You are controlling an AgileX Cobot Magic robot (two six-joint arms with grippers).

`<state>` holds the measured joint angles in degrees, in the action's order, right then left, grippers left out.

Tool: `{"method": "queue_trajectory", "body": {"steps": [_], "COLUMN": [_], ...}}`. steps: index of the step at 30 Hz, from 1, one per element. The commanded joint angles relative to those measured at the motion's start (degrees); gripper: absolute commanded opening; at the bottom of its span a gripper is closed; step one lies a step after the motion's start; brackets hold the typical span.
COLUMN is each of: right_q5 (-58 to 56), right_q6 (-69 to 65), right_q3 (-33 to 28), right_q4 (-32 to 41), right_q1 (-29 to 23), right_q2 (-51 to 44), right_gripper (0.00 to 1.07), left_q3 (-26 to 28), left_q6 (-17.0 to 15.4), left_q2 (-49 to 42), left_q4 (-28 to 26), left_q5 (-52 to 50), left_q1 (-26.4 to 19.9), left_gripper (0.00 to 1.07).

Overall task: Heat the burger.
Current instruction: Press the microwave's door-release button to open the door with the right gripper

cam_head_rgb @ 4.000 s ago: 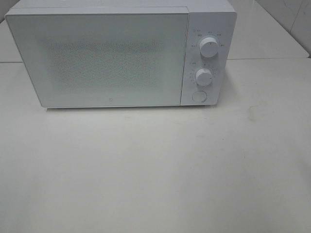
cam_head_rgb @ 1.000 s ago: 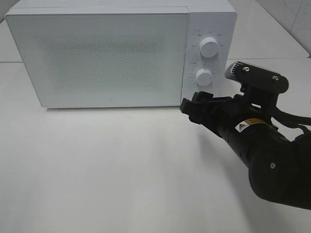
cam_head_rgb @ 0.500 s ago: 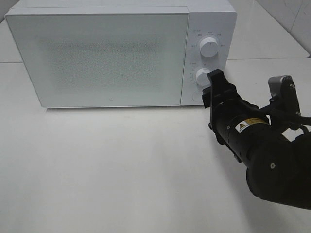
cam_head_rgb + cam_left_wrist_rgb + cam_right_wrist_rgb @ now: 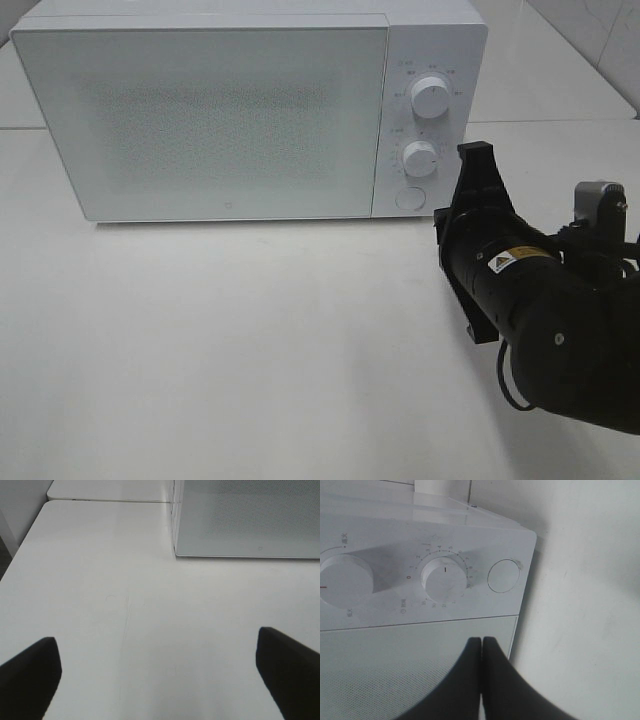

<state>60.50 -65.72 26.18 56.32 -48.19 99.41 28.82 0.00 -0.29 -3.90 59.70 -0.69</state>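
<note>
Exterior high view: A white microwave stands at the back of a pale table with its door shut. Its control panel carries an upper knob, a lower knob and a round button. The right gripper is just beside the panel's right edge, level with the lower knob and the button. From this angle the state of the jaws cannot be read. The left arm is not in this view. The burger cannot be seen; nothing shows through the frosted door.

Left wrist view: The left gripper is spread wide over bare table and holds nothing. Its two dark fingers show only at the frame's corners. The microwave's door corner lies ahead of it, well apart. No burger is in sight.

Right wrist view: The right gripper's fingertips are pressed together with nothing between them. They point at the microwave front, close to the lower knob and the round button. Contact with the panel cannot be determined. No burger is in sight.
</note>
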Motion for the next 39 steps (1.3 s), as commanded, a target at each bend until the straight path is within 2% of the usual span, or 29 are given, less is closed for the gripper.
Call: {"method": "queue_trajectory", "body": {"steps": [1,9,11,19,32,39], "right_q5": [-0.1,-0.6,-1.0,-2.9,-7.4,-7.8], "right_q6": [-1.1,-4.1,-7.2,-8.0,-8.3,-8.5], "right_q3": [0.7,1.1,2.8,8.1,15.2,17.2], "right_q4": [1.1,2.0,-1.7,-6.4,-9.8,-11.0], "right_q1": [0.0,0.6,2.9,7.0,11.5,13.3], "right_q2": [0.0,2.1,4.9,9.6,15.0,16.4], "right_gripper": [0.0,0.0,0.0,0.0,0.0,0.0], "left_q3": [-0.2,-0.2,-0.2,-0.2,-0.2,-0.2], "left_q6": [0.0,0.0,0.0,0.0,0.0,0.0], "left_q2": [-1.1,-1.1,-1.1,-1.1,-1.1,-1.1], "left_q4": [-0.5,-0.5,-0.5,-0.5,-0.5,-0.5], "left_q5": [-0.3,-0.3,-0.3,-0.3,-0.3,-0.3], "left_q1": [0.0,0.0,0.0,0.0,0.0,0.0], "left_gripper": [0.98,0.98,0.98,0.98,0.98,0.98]}}
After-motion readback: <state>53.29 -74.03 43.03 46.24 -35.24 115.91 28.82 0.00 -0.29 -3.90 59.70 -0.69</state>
